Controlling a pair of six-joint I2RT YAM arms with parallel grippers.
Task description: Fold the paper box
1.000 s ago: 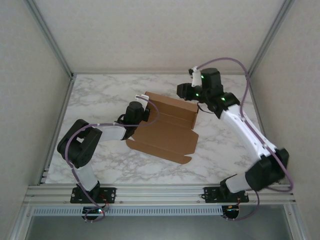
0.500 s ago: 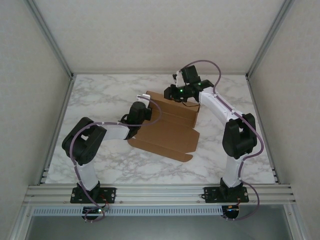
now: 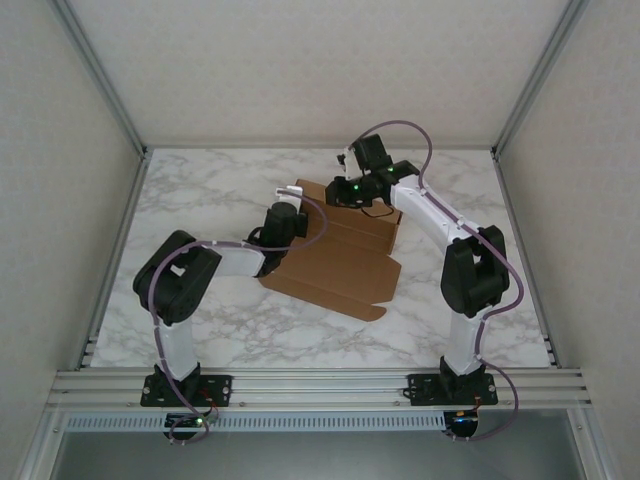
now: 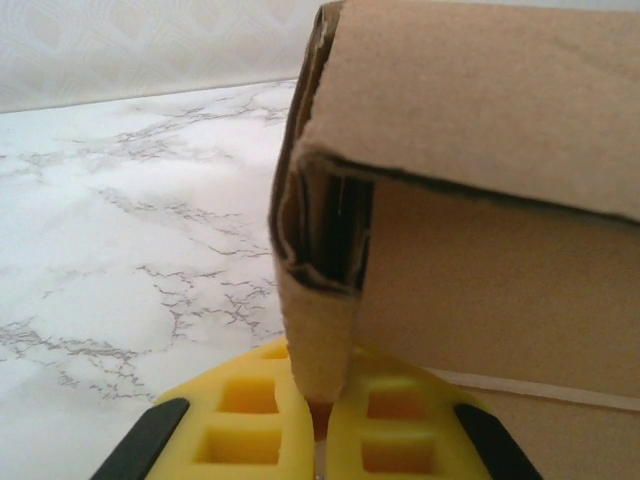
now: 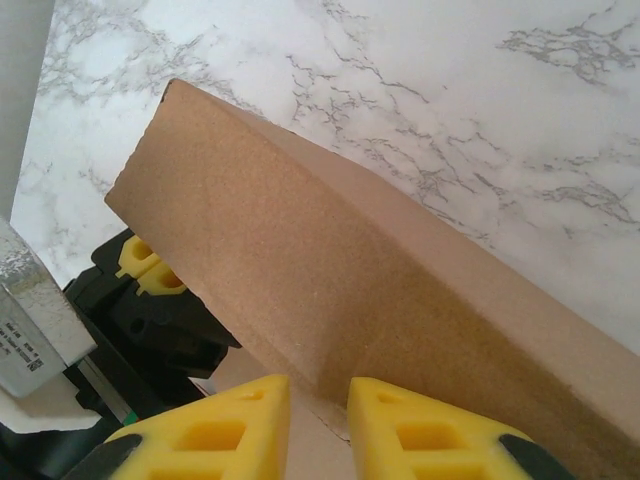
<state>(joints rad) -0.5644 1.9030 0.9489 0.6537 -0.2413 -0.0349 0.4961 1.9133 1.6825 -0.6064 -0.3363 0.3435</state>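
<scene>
The paper box (image 3: 335,262) is a brown cardboard piece lying open in the middle of the marble table, its back wall (image 3: 352,215) folded up. My left gripper (image 3: 287,215) is at the box's left end. In the left wrist view its yellow fingers (image 4: 250,420) are shut on a folded side flap (image 4: 318,330) of the box. My right gripper (image 3: 347,188) hovers over the top of the back wall. In its wrist view the fingers (image 5: 225,425) stand a little apart just above that wall (image 5: 340,270), with nothing pinched between them. The left gripper's (image 5: 150,265) yellow tips show past the wall's end.
The marble table (image 3: 200,190) lies bare to the left, behind and to the right of the box. Aluminium frame posts (image 3: 120,120) and white walls close it in. The right arm's elbow (image 3: 478,275) stands beside the box's right edge.
The right arm has swung in from the right, bringing its gripper over the box's back wall. The left gripper and box have shifted slightly right.
</scene>
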